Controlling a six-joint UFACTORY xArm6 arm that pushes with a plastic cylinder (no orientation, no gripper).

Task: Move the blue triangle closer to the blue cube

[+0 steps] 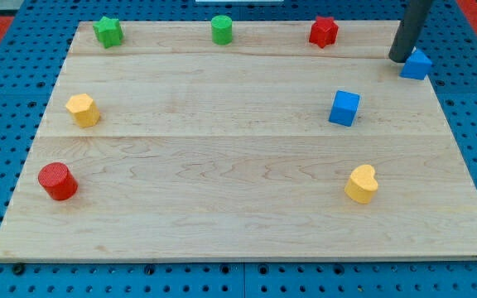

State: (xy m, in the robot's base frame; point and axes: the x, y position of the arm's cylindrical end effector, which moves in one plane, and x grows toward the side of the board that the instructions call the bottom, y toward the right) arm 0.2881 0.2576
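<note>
Rod (399, 58) on the xArm6 is down at the view's top right corner of the pale wooden board (222, 207), with its tip sitting just to the view's left of the small blue triangle block (416, 64), close enough that it looks like touching, though that's hard to call for sure. No fingers on this rig at all, just a straight dark rod, so nothing to report as apart or clamped.

Blue triangle block is right near the board's right edge, up top. Its target, the blue cube (344, 108), sits below it and off to the view's left, a fair gap between them with bare wood in between.

Rest of the board: green star-ish block (108, 31) top left, green cylinder (222, 30) top middle, red star-shaped block (324, 31) top right of centre, yellow hexagon-ish block (83, 109) on the left, red cylinder (58, 181) bottom left, yellow heart-shaped block (361, 184) bottom right. None of them are in the way.

Looks like the approach step, push not really paying off yet. Problem is the tip is on the wrong side: shoving from there sends the triangle off the board's right edge. Best guess for the next move is getting round to the triangle's upper right side, then pushing down and left toward the cube
</note>
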